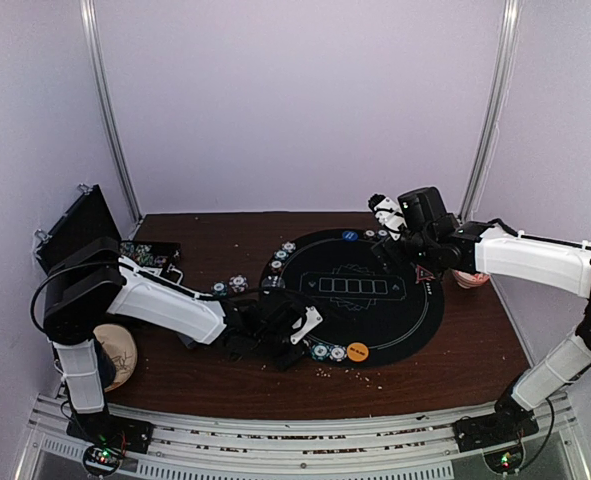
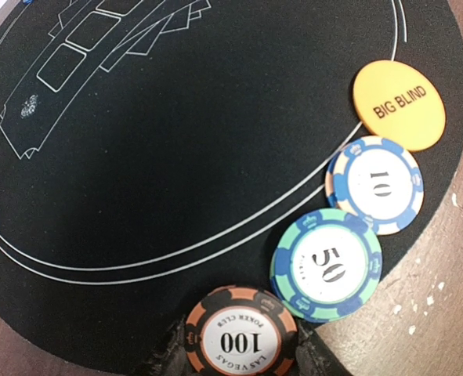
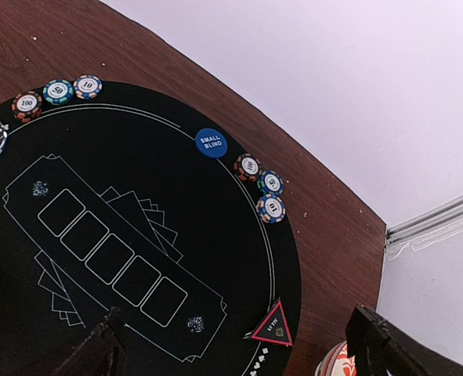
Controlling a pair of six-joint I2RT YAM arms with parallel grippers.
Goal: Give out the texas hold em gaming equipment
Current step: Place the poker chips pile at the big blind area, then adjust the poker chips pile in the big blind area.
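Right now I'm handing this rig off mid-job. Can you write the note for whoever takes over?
Left gripper: fingertips either side of the 100 chip at the mat's near edge; can't tell if it is gripped.
Right gripper: open, empty, over the mat near the red triangle marker.
Done: 100 chip, 50 chip and 10 chip lined up beside the Big Blind disc. Far trio set; second trio set by the Small Blind disc.
Left: loose chips on the table beside the mat. No cards visible.
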